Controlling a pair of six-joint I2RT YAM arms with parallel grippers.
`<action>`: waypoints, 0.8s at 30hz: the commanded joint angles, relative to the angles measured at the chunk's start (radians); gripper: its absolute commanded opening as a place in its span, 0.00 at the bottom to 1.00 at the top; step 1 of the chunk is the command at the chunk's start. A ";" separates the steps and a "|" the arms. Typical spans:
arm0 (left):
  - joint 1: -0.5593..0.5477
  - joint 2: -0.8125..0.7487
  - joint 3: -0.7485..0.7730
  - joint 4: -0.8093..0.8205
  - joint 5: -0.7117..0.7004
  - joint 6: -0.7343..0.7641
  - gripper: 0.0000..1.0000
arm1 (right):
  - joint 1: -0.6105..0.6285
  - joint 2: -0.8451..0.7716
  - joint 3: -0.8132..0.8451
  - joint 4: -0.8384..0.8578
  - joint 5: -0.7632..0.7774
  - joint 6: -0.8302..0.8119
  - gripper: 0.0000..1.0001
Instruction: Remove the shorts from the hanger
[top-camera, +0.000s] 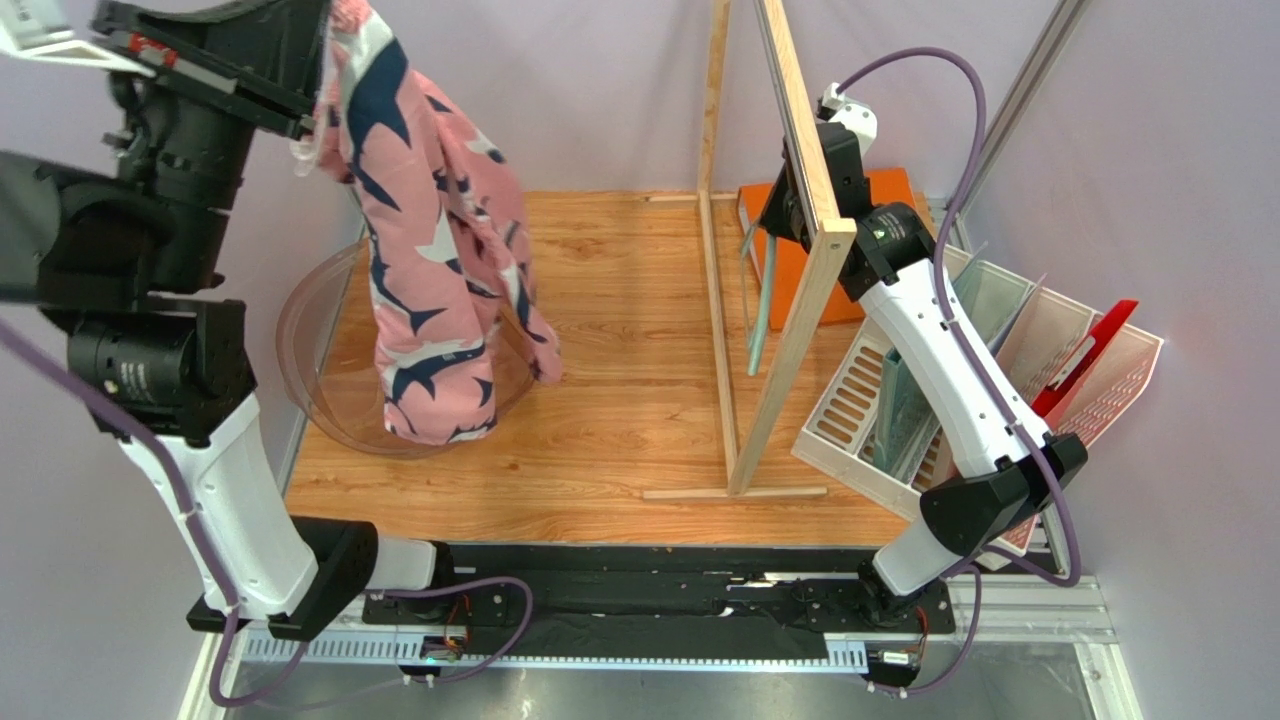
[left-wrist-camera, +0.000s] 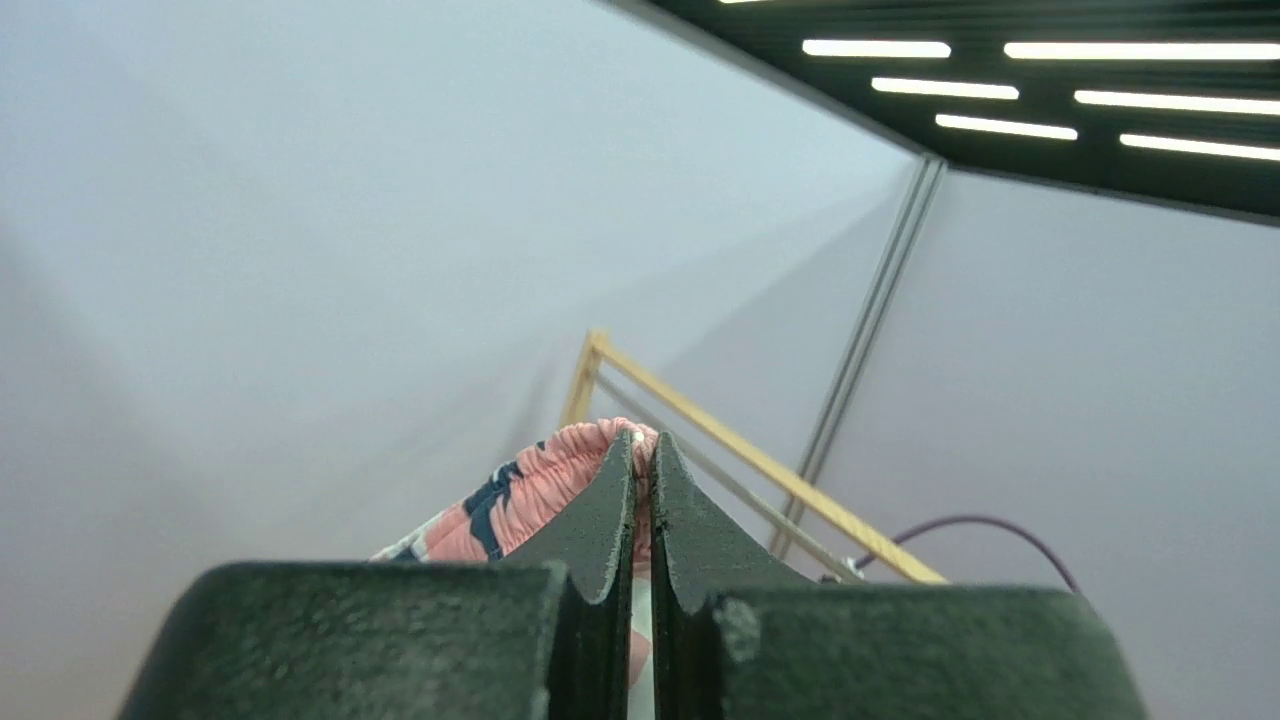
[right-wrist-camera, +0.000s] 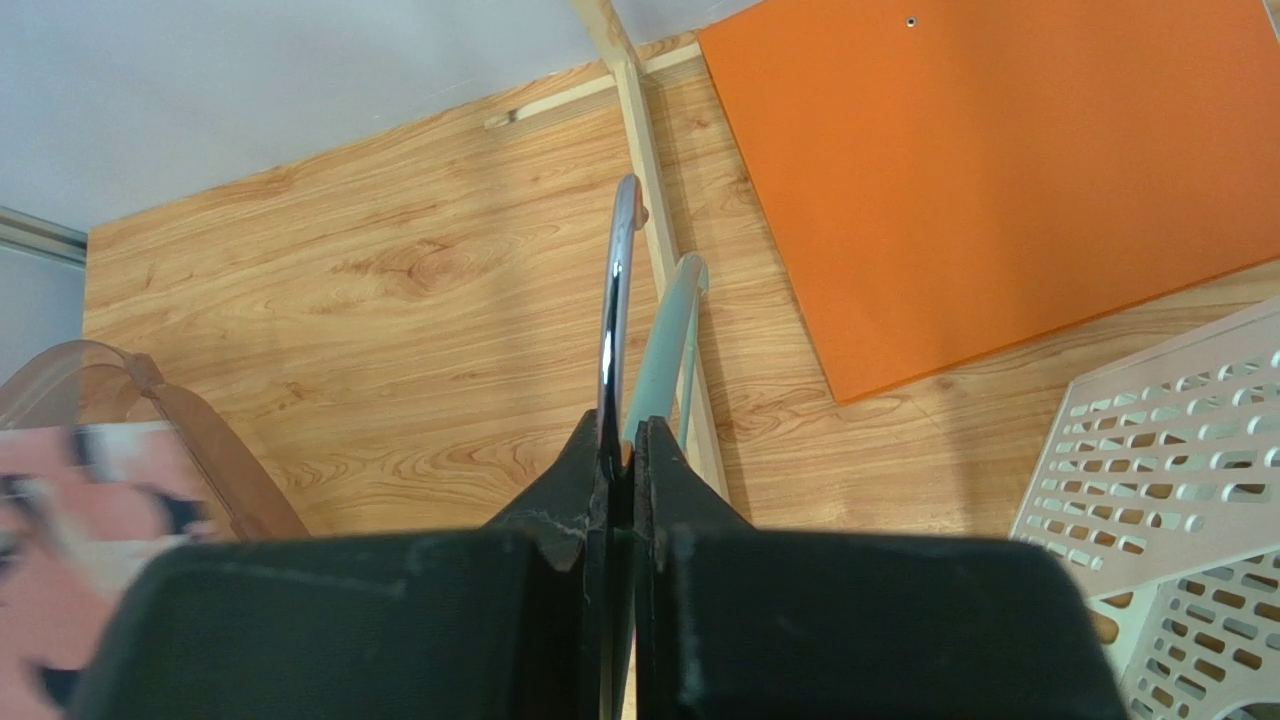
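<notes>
The left pincer (left-wrist-camera: 642, 450) is raised high, jaws pressed together on the gathered waistband of the shorts (top-camera: 428, 255). From that grip the garment hangs straight down, long axis vertical, the leg ends dangling lowest. Directly beneath the pincer, under those leg ends, sits a clear bowl (top-camera: 301, 360) on the worktop (top-camera: 631, 300). The hem looks to be at the bowl's rim or just inside it, though I cannot say whether it touches.

The right pincer (right-wrist-camera: 624, 435) is well apart from all that, over by the wooden stand (top-camera: 784, 375). Its jaws are clamped tight on the hanger (right-wrist-camera: 666, 338), whose thin curved arms run away from the fingertips, out over the bare wood. No fabric shows on the hanger from that wrist's view, so to my eye the shorts are already free of it.

What matters next, I'd guess, is the drop. The shorts lie below the left pincer, not beside it, so that arm alone would bring them down. The right arm is too far off to help.
</notes>
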 joint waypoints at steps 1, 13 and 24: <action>0.009 0.001 0.072 0.106 -0.070 0.122 0.00 | -0.001 -0.035 0.004 0.015 0.019 0.017 0.00; 0.113 -0.084 -0.238 0.083 -0.181 0.225 0.00 | 0.000 -0.050 0.038 -0.025 -0.047 0.029 0.00; 0.311 0.090 -0.271 0.156 0.034 0.118 0.00 | 0.002 -0.070 0.006 -0.021 -0.069 0.022 0.00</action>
